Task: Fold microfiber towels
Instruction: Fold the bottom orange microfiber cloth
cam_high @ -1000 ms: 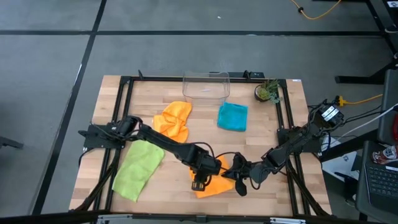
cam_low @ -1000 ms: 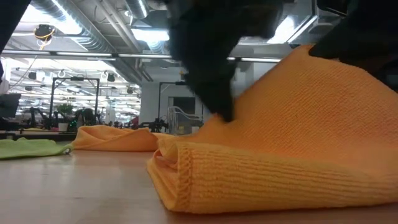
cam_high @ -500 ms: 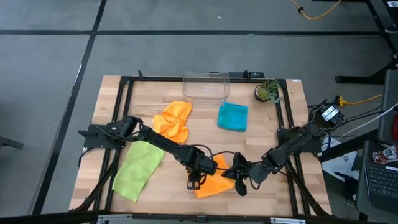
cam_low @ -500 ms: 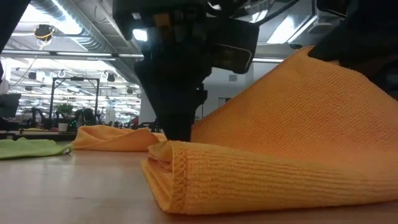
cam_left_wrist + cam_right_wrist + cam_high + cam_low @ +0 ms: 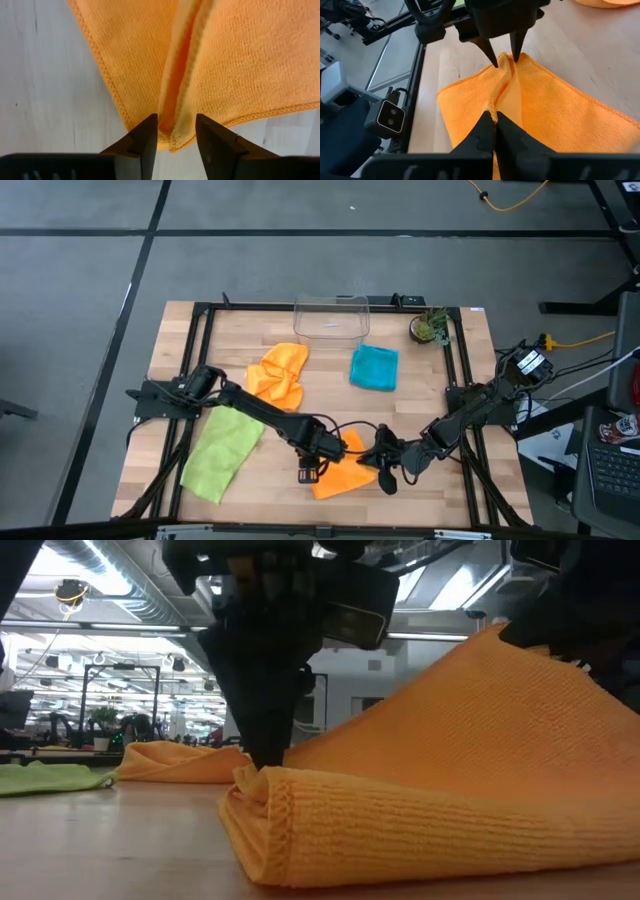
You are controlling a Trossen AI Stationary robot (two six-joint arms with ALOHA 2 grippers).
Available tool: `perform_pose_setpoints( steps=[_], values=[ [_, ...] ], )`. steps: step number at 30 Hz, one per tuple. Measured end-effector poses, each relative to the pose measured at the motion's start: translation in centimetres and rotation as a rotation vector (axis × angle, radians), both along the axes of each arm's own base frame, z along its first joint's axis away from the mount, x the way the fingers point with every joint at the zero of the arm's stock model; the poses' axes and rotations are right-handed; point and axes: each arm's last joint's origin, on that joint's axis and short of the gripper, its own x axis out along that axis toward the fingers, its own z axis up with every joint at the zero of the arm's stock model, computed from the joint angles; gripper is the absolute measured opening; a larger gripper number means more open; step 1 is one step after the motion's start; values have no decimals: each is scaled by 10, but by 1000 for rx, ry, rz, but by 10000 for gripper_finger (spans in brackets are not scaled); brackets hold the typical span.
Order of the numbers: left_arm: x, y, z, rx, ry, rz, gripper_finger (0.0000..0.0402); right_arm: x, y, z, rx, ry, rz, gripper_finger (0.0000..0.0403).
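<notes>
1. The left gripper [image 5: 174, 131] is closing on a bunched corner of the orange towel [image 5: 345, 470] near the surface's [image 5: 280, 470] front edge.
2. The right gripper [image 5: 494, 125] is clenched on the opposite edge, raising it (tent-like).
3. Mid-fold, I judge; next, carry both edges over and release.

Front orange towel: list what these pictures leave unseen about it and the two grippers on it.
- Orange towel, high view: the left gripper and right gripper cover its side edges.
- Low view: the towel runs off the picture's right edge, and its raised fold hides the table behind.
- Left wrist view: the left gripper's fingers hide bits of the edge beside the bunched corner's tip.
- Right wrist view: the shut right gripper hides the towel edge it holds.
</notes>
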Motion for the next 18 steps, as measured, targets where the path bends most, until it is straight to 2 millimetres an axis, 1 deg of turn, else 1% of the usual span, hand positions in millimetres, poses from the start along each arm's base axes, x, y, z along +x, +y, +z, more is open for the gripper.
perform_pose_setpoints(
  steps=[3, 9, 14, 18],
  values=[
    [-1, -2, 1, 30, -10, 3, 98, 0, 0, 0, -2, -2, -7, 3],
    [-5, -8, 4, 36, -13, 23, 11, 1, -2, 0, -2, -2, -14, 3],
    [-8, -14, 5, 32, -1, 51, 2, 2, -2, 0, 14, 0, -26, 3],
    [-14, -15, 16, 61, -5, 77, 0, 2, -2, 0, 18, 0, -28, 3]
  ],
)
